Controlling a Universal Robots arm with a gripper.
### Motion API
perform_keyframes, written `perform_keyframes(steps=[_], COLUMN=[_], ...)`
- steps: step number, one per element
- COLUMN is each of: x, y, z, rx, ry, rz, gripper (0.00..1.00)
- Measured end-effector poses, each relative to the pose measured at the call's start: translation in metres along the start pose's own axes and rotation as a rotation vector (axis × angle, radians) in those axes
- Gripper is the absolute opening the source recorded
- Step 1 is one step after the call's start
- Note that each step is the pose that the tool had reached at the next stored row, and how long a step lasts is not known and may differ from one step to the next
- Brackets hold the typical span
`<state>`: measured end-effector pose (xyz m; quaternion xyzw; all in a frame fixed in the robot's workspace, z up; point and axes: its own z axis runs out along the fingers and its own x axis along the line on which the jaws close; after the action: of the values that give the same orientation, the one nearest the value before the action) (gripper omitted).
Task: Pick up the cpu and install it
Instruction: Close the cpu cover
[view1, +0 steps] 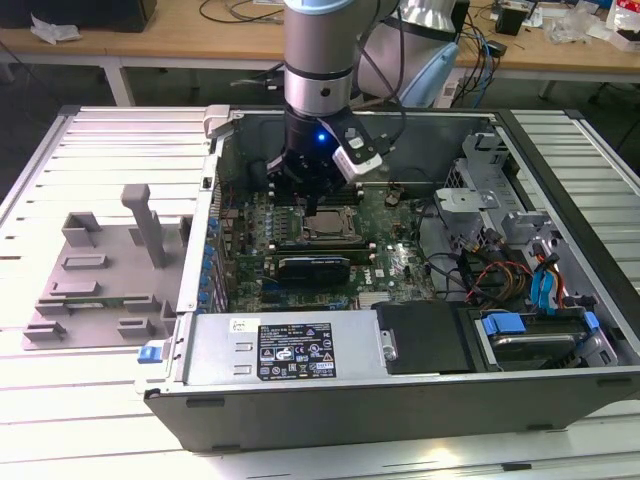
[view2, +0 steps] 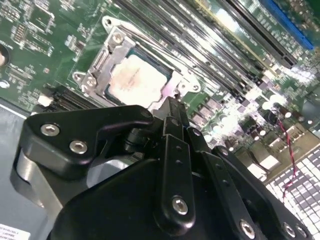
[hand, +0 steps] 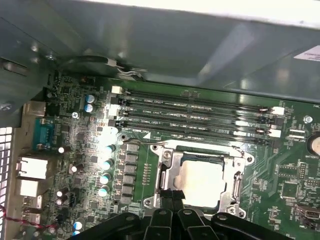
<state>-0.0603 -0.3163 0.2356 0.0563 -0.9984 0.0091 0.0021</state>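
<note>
an open computer case (view1: 330, 410) is seen lying on a slatted table (view1: 70, 420). inside it a green motherboard (view1: 400, 262) is laid flat, with a grey power supply (view1: 215, 350) along the near wall and drive bays (view1: 530, 335) at the exterior view's right. the cpu (view1: 322, 226) is seated in the metal socket frame (hand: 167, 172) near the middle of the board, pale top up. outside the case, at the exterior view's left, a grey tray (view1: 90, 290) with upright posts is set on the table.

the gripper (view1: 309, 206) is held low over the far side of the socket. its jaws are clenched together with nothing between them. in both wrist views the tips (view2: 172, 107) (hand: 172, 196) are found at the socket's edge, just beside the cpu (view2: 136, 80) (hand: 202, 182); whether they touch it cannot be told.

long memory slots (hand: 200, 117) beside the socket are shown in the first wrist view. a faint reddish smear on the cpu's top is shown in the second wrist view. the tray and the power supply are given by the exterior view.
</note>
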Motion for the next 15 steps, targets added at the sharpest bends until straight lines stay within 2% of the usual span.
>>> perform_keyframes(steps=[4, 7, 8, 9, 10, 11, 15], x=[-0.0174, -0.0257, -0.0255, -0.0253, -0.0253, -0.0253, -0.0249], y=[-0.0020, -0.0030, -0.0029, -0.0028, -0.0028, -0.0028, -0.0027], z=[0.0001, 0.0000, 0.0001, 0.0002, 0.0006, 0.0008, 0.0009], rx=[0.0000, 0.0005, 0.0008, 0.0038, 0.0048, 0.0052, 0.0050], ry=[0.0002, 0.0005, -0.0001, -0.0254, -0.0308, -0.0303, -0.0304], rz=[0.000, 0.001, 0.001, 0.006, 0.037, 0.063, 0.066], gripper=[0.11, 0.11, 0.11, 0.11, 0.11, 0.11, 0.11])
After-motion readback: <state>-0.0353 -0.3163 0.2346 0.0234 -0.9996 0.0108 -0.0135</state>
